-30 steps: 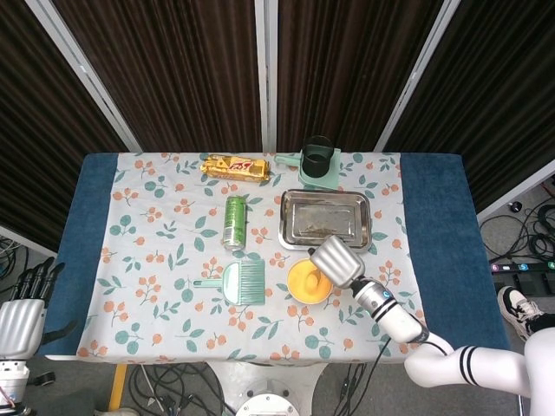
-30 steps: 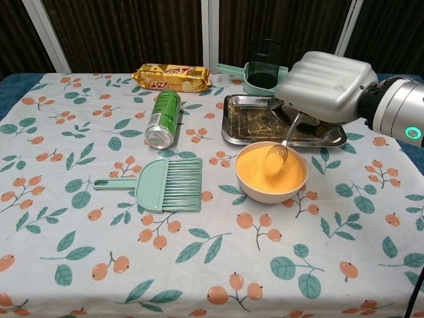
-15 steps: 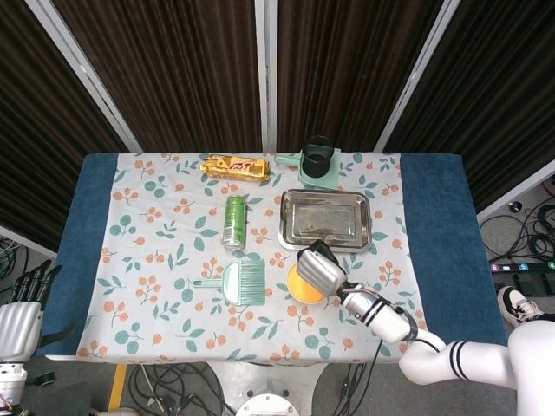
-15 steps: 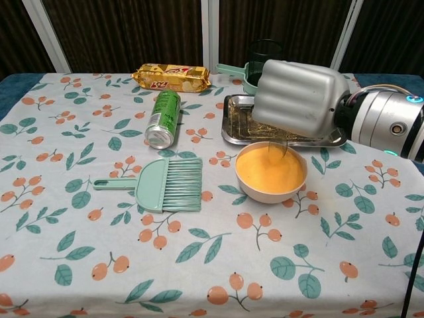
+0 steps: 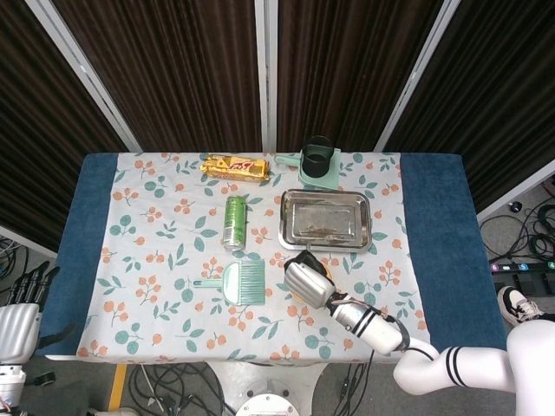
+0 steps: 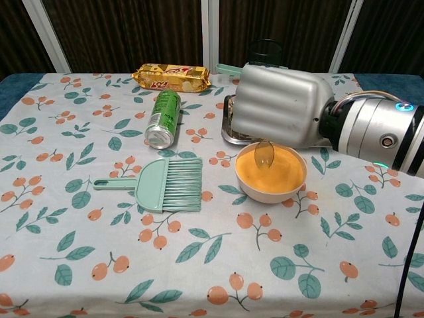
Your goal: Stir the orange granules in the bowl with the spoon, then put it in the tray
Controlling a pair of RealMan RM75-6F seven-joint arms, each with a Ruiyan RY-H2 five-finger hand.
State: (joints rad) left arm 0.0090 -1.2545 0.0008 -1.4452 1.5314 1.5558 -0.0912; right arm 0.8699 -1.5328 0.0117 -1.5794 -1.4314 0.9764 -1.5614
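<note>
One spoon [image 6: 265, 155] hung from the right hand [image 6: 283, 106], its clear bowl dipped into the orange granules [image 6: 275, 169] just left of centre, toward the far side of the white bowl [image 6: 271, 192]. Over the last second the hand had swept leftward across the bowl, carrying the spoon from the right side, so stirring looked under way and the tray step not yet begun. Just behind the bowl, the metal tray [image 5: 325, 220] held only smudges. Farther back, a dark mesh cup [image 5: 317, 154] sat in a green holder. Off the tabletop [image 6: 79, 265], the left hand [image 5: 17, 316] held nothing, fingers loosely apart.
</note>
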